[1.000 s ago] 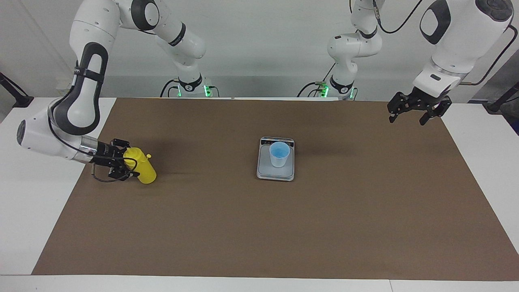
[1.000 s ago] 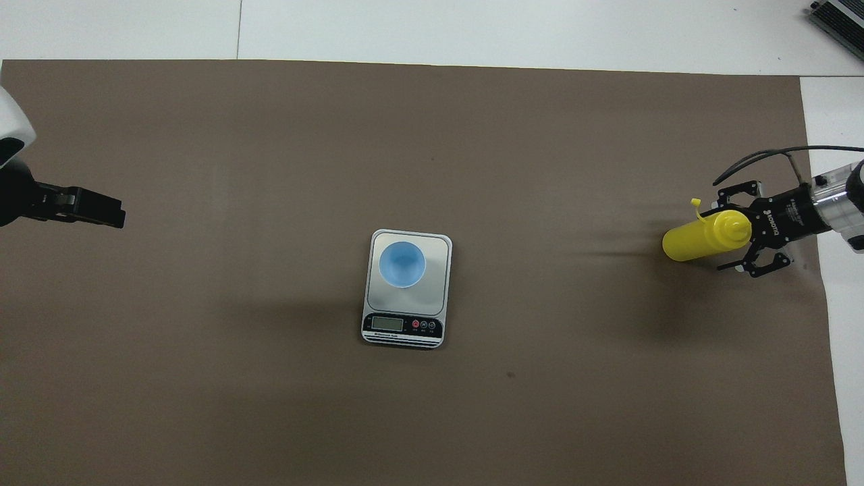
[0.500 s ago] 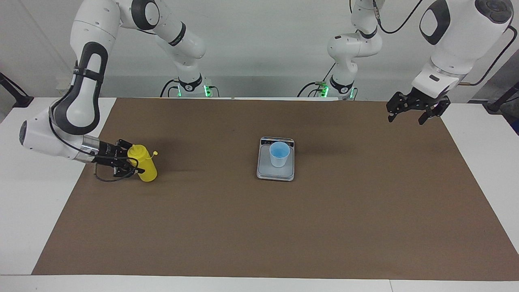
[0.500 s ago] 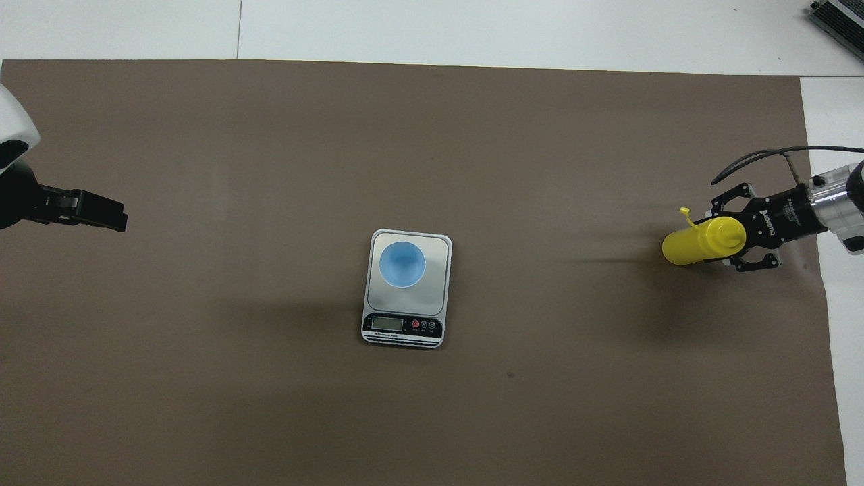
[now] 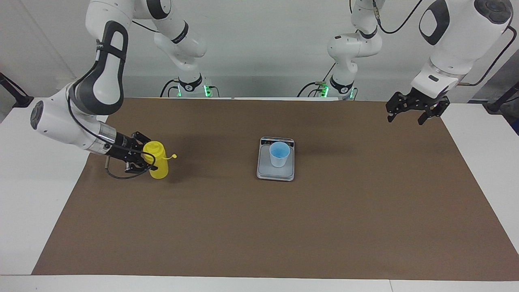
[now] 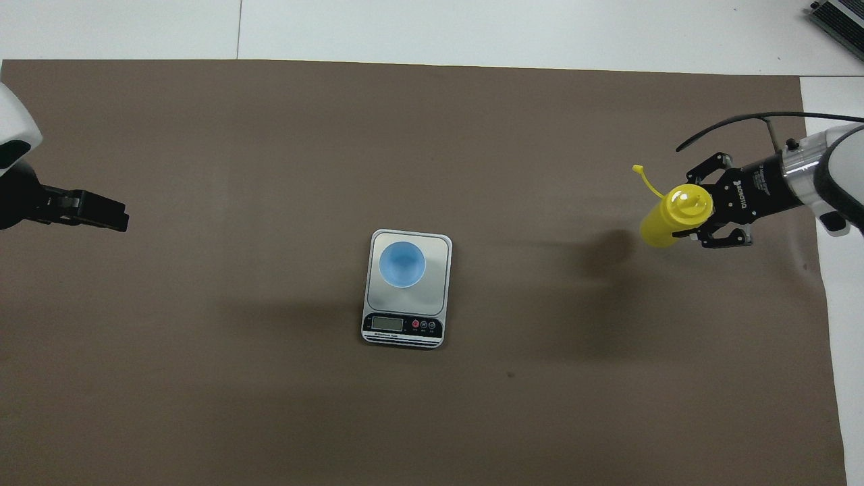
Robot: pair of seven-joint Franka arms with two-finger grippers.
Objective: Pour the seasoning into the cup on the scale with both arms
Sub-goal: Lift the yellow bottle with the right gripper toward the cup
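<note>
Bottle (image 5: 158,160) pinched near its cap by my right tool (image 5: 142,159), apparently just off the surface toward the right arm's end, could slip or spill before reaching the cup (image 5: 279,154) on the scale (image 5: 263,172), while my left tool (image 5: 411,112) waits spread.

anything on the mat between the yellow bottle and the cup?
Nothing visible. The right claw holds the yellow squeeze bottle at the right arm's end; only bare brown mat lies between it and the blue cup on the scale.
</note>
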